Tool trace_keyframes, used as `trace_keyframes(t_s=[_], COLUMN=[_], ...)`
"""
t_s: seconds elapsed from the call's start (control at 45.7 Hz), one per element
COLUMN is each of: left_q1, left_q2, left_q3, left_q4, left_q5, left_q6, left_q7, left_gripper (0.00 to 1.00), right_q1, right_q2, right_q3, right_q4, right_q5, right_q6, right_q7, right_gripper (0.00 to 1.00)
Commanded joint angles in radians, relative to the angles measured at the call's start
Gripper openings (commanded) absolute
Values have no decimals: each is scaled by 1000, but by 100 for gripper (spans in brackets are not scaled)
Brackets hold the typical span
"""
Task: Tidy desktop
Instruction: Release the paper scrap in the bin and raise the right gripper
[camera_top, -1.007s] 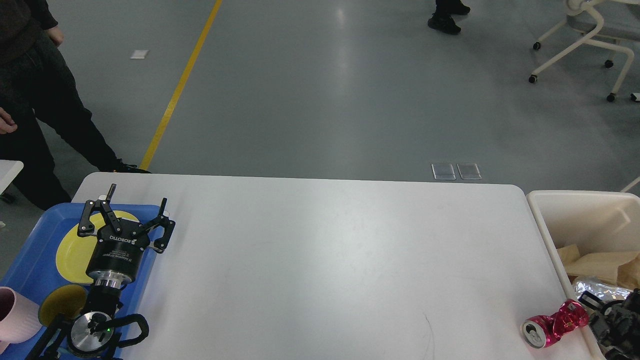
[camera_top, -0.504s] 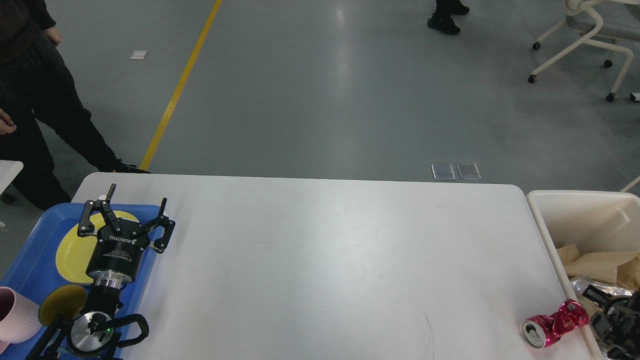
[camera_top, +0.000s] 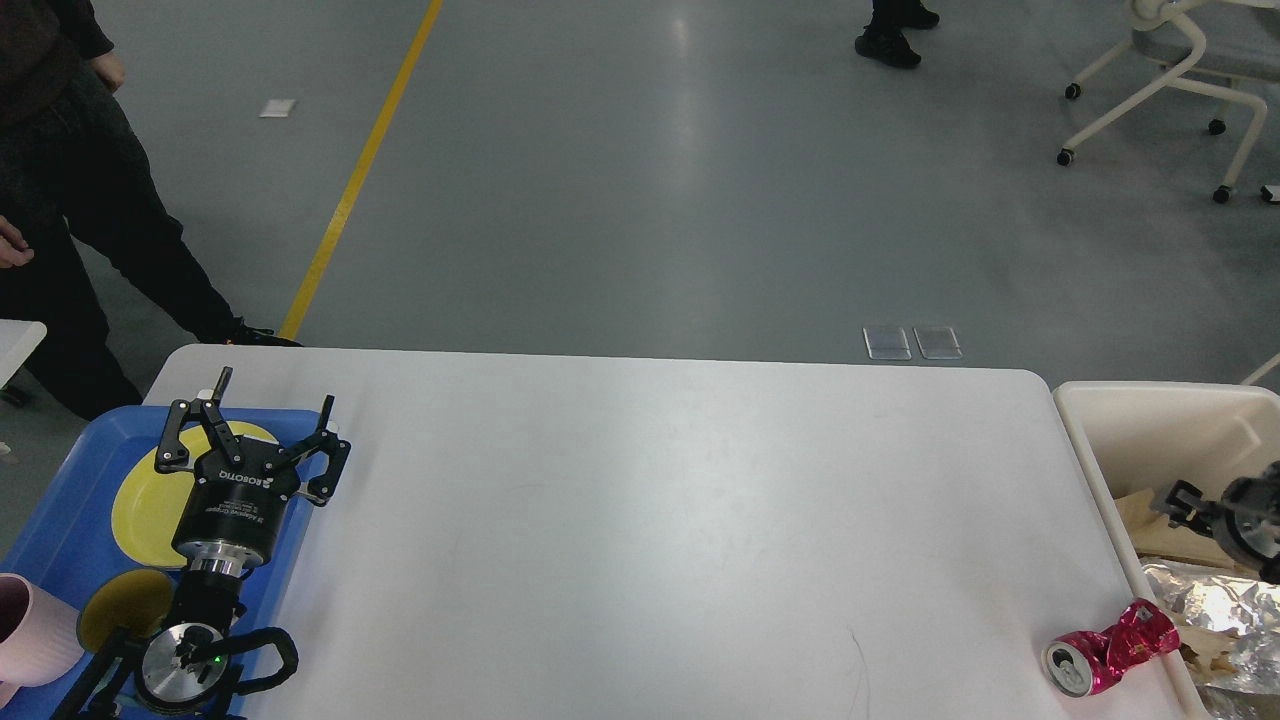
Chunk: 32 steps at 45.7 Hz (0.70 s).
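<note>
**Q:** What is found along the left edge of the desktop (camera_top: 640, 520)?

**A:** A blue tray (camera_top: 60, 500) is seen overlapping the left edge, with a yellow plate (camera_top: 140, 500) in it and a pink cup (camera_top: 30, 630) at its near end. The left gripper (camera_top: 268, 418) is held above the tray, its fingers spread wide with nothing between them.

**Q:** And toward the right edge?

**A:** A crushed pink can (camera_top: 1108, 650) is seen lying on its side at the near right corner, just beside the cream bin (camera_top: 1100, 420), which is set against the right edge. The right gripper (camera_top: 1205, 505) is held over the bin; whether its fingers are spread or closed cannot be told (the view is small and dark).

**Q:** How is the can expected to handle?

**A:** It is judged to be light, thin-walled and already dented, so little force should be needed. Its smooth metal may slip or roll. A hold across the pinched waist is advised, where the fingers would be seated.

**Q:** What remains of the task?

**A:** Apparently only the can is left on the desktop.
</note>
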Motion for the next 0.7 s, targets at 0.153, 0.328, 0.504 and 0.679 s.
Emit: trace_keyframes(t_s=[0.153, 0.328, 0.504, 0.679], left_q1=[-1, 1, 1, 1], left_q2=[0, 0, 0, 0], left_q3=[0, 0, 0, 0], left_q4=[0, 1, 0, 0], left_q5=[0, 0, 0, 0], left_q6=[-1, 1, 1, 1], left_q7=[0, 0, 0, -2], left_gripper=[96, 96, 96, 96], right_q1=[601, 875, 1137, 1339], right_q2=[47, 152, 158, 192], right_q3=[-177, -204, -205, -179], right_q4=[383, 460, 602, 828], right_q5=[-12, -12, -14, -17], right_q6=[346, 673, 791, 791], right_q7=[-2, -2, -7, -10], right_gripper=[100, 100, 100, 100])
